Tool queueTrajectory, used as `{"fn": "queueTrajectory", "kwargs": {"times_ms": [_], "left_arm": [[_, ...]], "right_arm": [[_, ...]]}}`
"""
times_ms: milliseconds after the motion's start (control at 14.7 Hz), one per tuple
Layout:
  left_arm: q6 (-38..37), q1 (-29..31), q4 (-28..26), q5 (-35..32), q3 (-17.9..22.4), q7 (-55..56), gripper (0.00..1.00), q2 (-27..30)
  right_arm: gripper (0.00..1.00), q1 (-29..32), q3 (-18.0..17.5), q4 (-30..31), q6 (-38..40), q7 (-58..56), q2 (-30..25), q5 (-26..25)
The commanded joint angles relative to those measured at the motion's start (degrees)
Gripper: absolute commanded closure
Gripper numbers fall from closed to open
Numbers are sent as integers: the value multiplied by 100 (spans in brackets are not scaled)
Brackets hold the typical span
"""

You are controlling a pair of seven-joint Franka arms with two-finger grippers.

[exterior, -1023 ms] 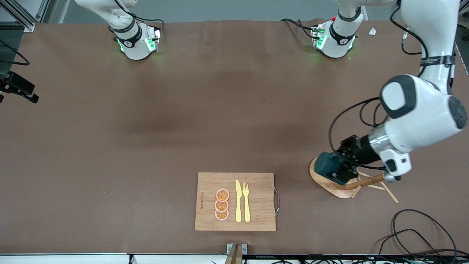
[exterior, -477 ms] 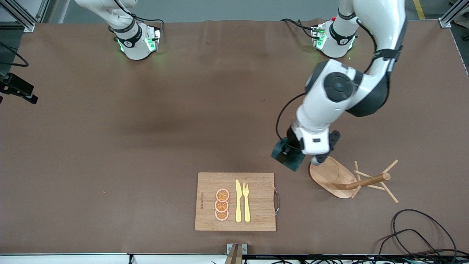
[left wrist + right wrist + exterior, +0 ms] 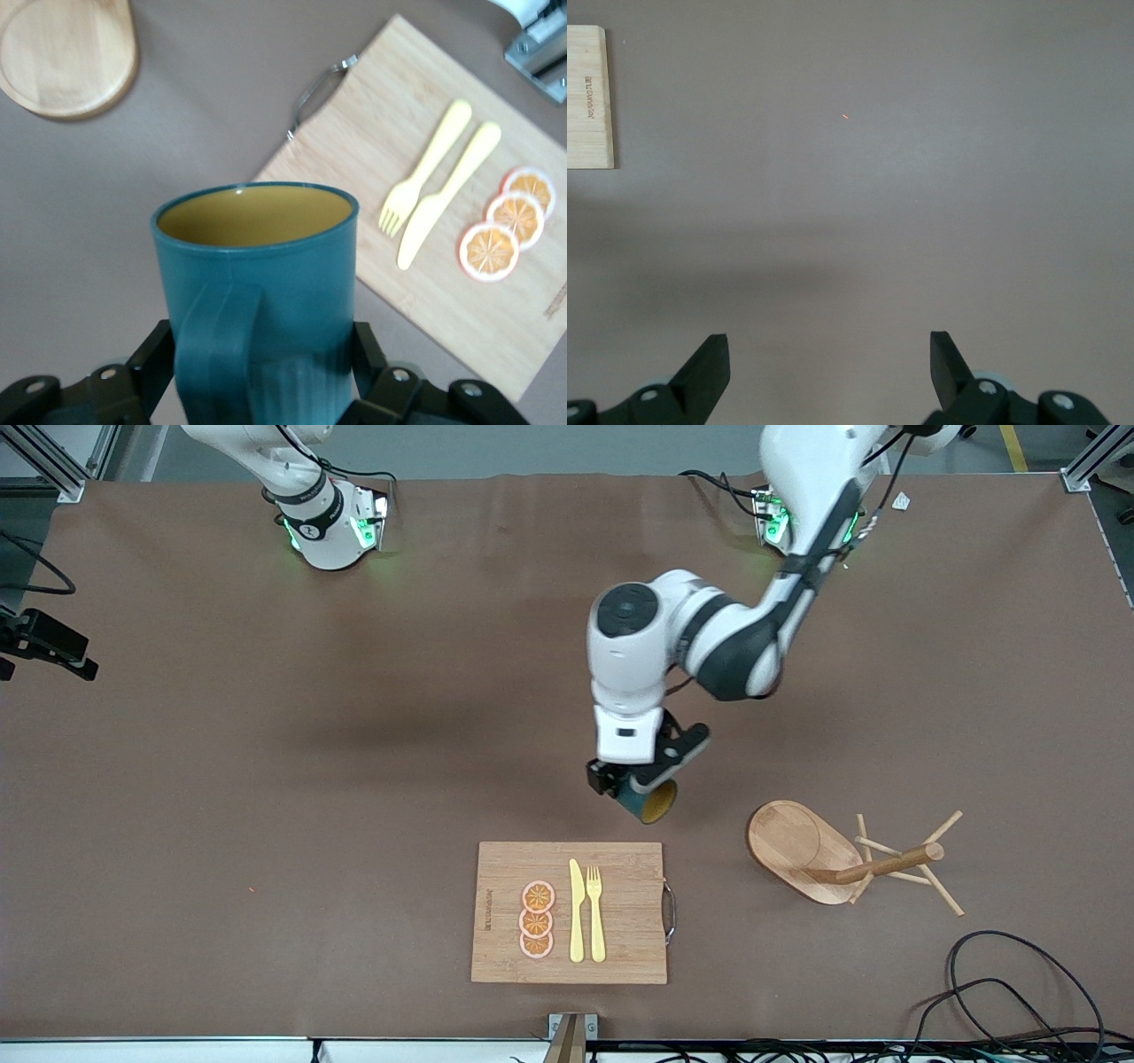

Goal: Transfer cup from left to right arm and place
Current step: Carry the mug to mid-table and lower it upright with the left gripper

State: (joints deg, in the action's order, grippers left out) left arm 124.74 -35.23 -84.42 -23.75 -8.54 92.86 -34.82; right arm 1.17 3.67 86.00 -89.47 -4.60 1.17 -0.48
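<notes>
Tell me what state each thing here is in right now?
cup: held in the air, tipped sideways, empty.
left gripper: shut on the cup, over bare table.
right gripper: open, empty, waiting.
peg rack: standing upright on the table.
cutting board: flat, carrying knife, fork, orange slices.

The brown worktop [image 3: 266,779] carries a bamboo cutting board [image 3: 620,948] near the front camera and a wooden peg rack [image 3: 797,841] beside it, toward the left arm's end.
</notes>
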Motion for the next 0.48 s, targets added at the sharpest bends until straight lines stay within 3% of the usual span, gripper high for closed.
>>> {"fn": "queueTrajectory", "kwargs": {"times_ms": [0,409], "left_arm": [[-29,-396,417,-646,89,547,34,-437],[-46,-1003,400,-2438,89,1751,34,-982]], "right_arm": [[0,138,-95,49,0,-137,-38,-84],[0,208,-95,66,17,-146,-29,-75]]}}
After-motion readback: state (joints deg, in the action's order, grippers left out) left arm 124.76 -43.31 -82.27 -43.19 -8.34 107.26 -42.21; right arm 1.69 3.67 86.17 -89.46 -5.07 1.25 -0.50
